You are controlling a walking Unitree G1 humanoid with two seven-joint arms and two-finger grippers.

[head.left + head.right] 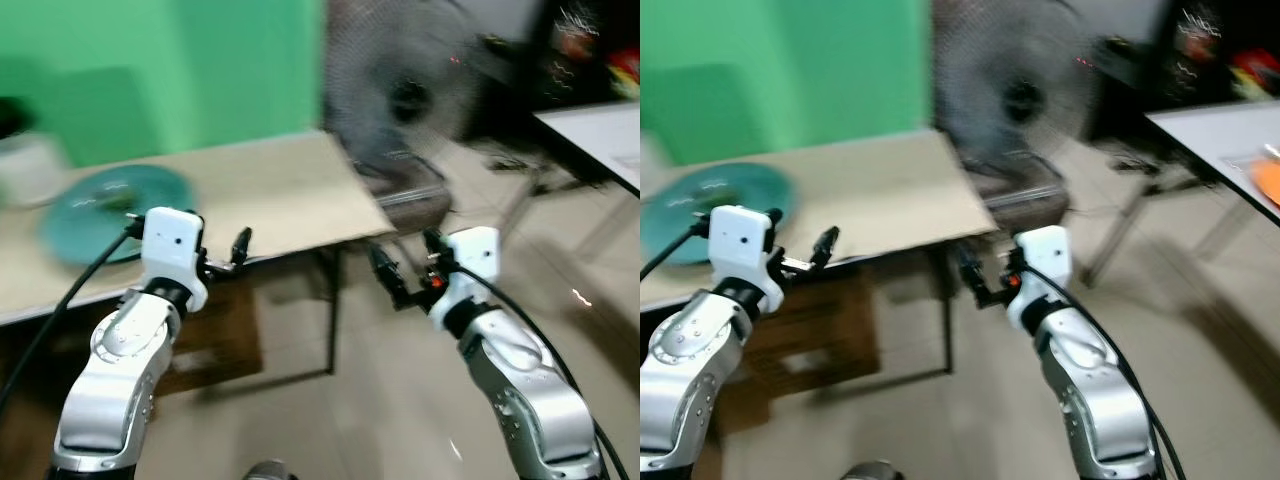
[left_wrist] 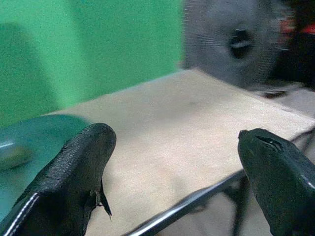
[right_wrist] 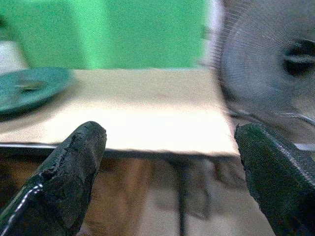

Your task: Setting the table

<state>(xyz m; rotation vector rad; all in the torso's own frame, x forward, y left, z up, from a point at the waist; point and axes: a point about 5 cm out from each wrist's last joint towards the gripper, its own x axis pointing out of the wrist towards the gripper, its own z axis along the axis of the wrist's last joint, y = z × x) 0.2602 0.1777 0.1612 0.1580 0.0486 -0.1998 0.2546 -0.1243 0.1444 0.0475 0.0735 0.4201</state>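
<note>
Approach step, blurred. Left gripper [image 1: 240,250] and right gripper [image 1: 385,272] both empty, jaws wide apart, well above worktop [image 1: 290,190] near edge. Teal plate [image 1: 115,205] far left on worktop. Next, probably: close in, reach plate.

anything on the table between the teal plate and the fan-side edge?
Bare tabletop from the teal plate to the edge by the fan, as seen in the left eye view.

We seem to be in a plain room of a home, though blur hides much. We see a beige table [image 1: 290,190] on thin metal legs against a green wall [image 1: 180,70], a teal plate [image 1: 110,205] on it, a standing fan [image 1: 405,95] beside it, and a pale tiled floor [image 1: 400,400].
</note>
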